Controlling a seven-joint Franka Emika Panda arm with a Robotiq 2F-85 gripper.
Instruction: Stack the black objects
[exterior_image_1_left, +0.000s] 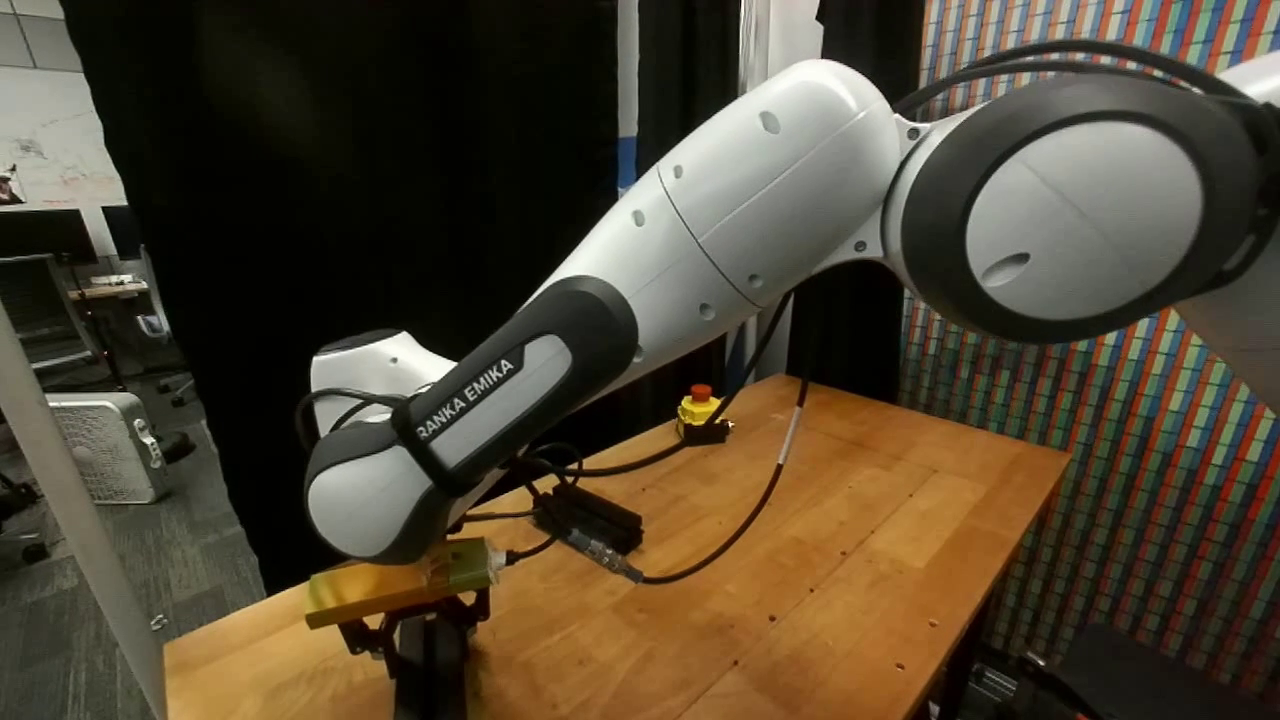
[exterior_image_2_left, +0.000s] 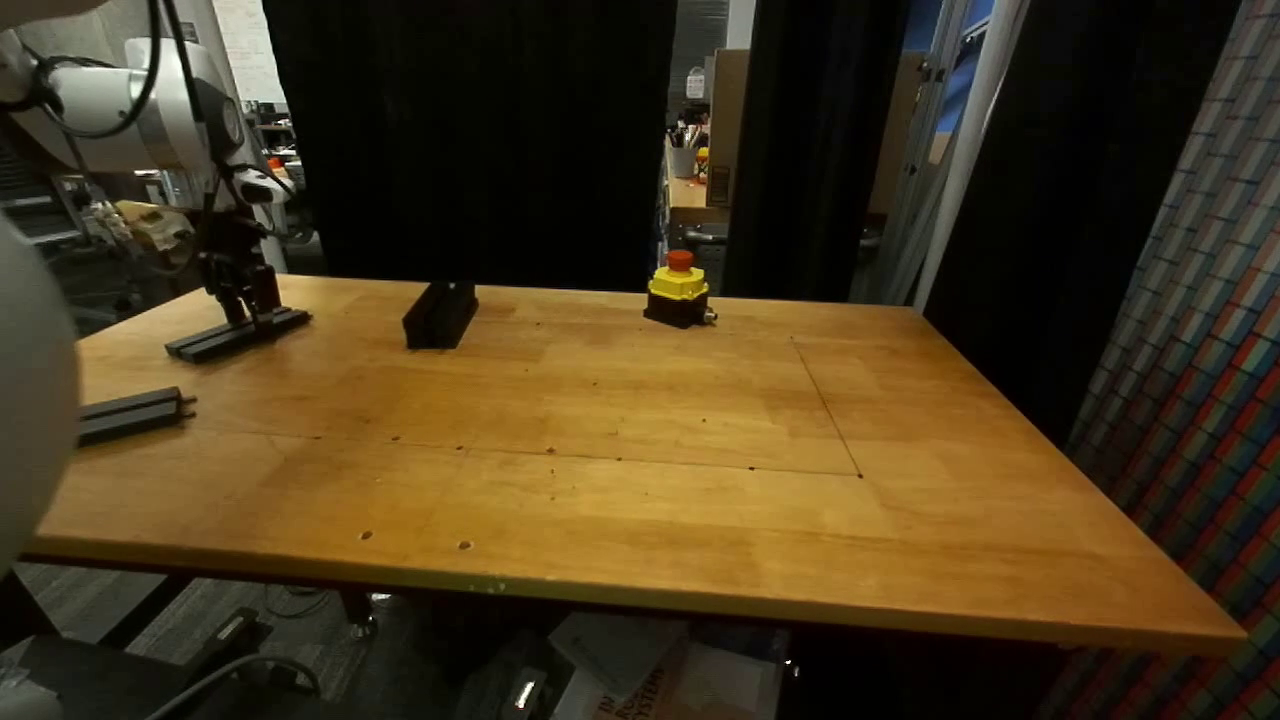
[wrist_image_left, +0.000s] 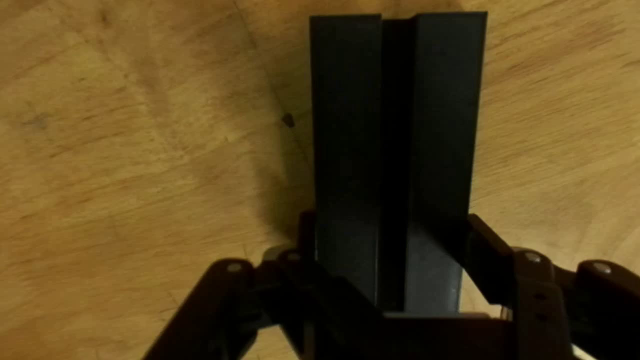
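One black grooved bar lies under my gripper at the far left of the table, shown in both exterior views (exterior_image_1_left: 430, 685) (exterior_image_2_left: 200, 347) and the wrist view (wrist_image_left: 350, 125). My gripper (exterior_image_1_left: 420, 635) (exterior_image_2_left: 250, 320) straddles it across its width. In the wrist view the fingers (wrist_image_left: 390, 225) press flush against both long sides. A taller black block (exterior_image_2_left: 440, 318) stands to the right; it looks like bars piled up, but its seams are too dark to see. It also shows behind a cable (exterior_image_1_left: 615, 520). Another black bar (exterior_image_2_left: 130, 415) lies nearer the front left, its left end hidden by the arm.
A yellow-and-red button box (exterior_image_1_left: 700, 410) (exterior_image_2_left: 680, 280) stands at the table's back edge, right of the block. A hanging cable (exterior_image_1_left: 735, 548) loops low over the wooden table (exterior_image_1_left: 850, 520) (exterior_image_2_left: 650, 420). Black curtains (exterior_image_2_left: 470, 140) hang behind the table.
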